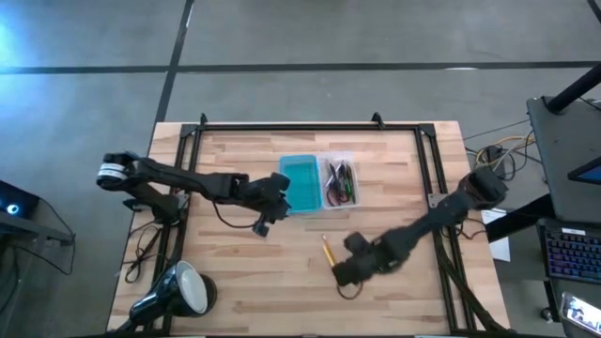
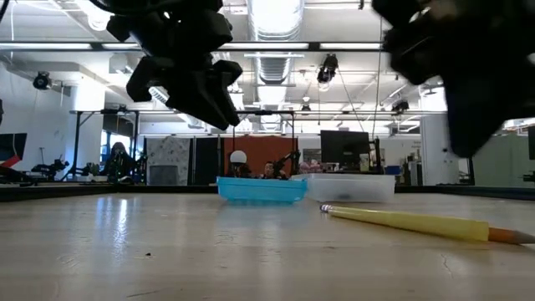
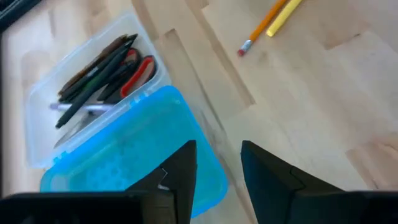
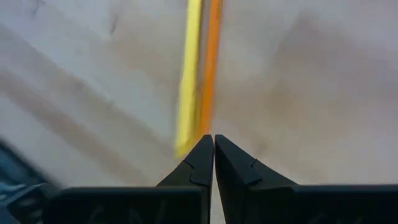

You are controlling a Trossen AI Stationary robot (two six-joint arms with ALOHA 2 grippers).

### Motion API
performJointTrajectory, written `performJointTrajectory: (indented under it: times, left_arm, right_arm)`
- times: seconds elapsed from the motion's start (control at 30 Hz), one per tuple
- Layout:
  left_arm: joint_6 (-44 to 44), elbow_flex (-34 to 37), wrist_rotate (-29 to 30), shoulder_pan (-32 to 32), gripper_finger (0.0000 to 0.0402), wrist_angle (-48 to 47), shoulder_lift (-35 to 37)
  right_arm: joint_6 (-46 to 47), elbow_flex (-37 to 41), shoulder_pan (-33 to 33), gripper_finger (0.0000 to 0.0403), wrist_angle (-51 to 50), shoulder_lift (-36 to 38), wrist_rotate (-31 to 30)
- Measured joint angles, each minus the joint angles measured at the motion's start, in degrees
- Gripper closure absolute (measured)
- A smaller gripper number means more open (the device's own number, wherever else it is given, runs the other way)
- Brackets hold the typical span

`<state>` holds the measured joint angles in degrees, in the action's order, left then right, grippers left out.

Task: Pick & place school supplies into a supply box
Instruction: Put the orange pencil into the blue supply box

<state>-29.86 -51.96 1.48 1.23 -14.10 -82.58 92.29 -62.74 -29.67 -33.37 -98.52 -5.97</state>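
A yellow pen (image 4: 188, 74) and an orange pencil (image 4: 210, 68) lie side by side on the table, near its middle (image 1: 328, 252). My right gripper (image 4: 213, 144) is shut and hovers just behind their near ends, raised off the wood in the low view (image 2: 468, 75). The supply box lies open. Its clear tray (image 1: 340, 183) holds dark pens and red-handled scissors (image 3: 140, 71), and its turquoise lid (image 1: 300, 183) lies beside it. My left gripper (image 3: 217, 158) is open above the lid's near corner (image 1: 268, 211).
A black-and-white round lamp (image 1: 178, 291) stands at the table's near left corner. A black frame (image 1: 310, 127) runs along the far edge and down both sides. Bare wood (image 1: 244, 272) lies between the lamp and the pen and pencil.
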Motion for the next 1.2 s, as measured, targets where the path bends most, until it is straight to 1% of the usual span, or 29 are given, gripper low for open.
performJointTrajectory:
  times: [0.07,0.17,0.27,0.4,0.63,0.73,0.9,1.07,1.2]
  left_arm:
    - [-0.92,0.04,-1.64,0.0,0.029,0.71,-0.64]
    - [-2.47,0.03,-3.51,0.02,0.029,3.63,-2.1]
    - [-4.74,-0.73,-5.33,0.02,0.029,6.75,-4.1]
    - [-7.56,-3.62,-5.53,0.02,0.029,8.67,-7.2]
    - [-7.59,-7.44,-5.69,0.0,0.029,7.75,-10.8]
    - [-7.59,-7.8,-5.62,-0.02,0.029,7.47,-11.71]
    - [-7.58,-7.87,-5.58,-0.02,0.029,7.69,-11.78]
    - [-7.35,-7.89,-5.53,-0.13,0.029,7.75,-11.78]
    - [-7.31,-7.89,-5.53,-0.26,0.029,8.07,-11.78]
  right_arm:
    - [8.05,-0.27,-2.77,0.0394,0.76,0.0,-0.39]
    - [15.6,-0.67,-6.04,0.0394,4.96,-1.08,-0.89]
    - [19.68,-1.08,-8.2,0.0394,7.75,-3.22,-1.07]
    - [22.97,-2.71,-9.79,0.0394,7.86,-7.4,-1.13]
    - [23.19,-6.37,-10.23,0.0394,8.39,-12.67,-1.21]
    - [23.52,-6.99,-10.23,0.0394,8.1,-14.43,-1.74]
    - [25.75,-7.49,-10.25,0.0394,5.89,-15.32,-2.4]
    - [26.18,-7.11,-10.12,0.0394,-2.15,-13.86,-3.64]
    - [28.76,-6.41,-10.09,0.0394,-9.48,-12.29,-5.43]
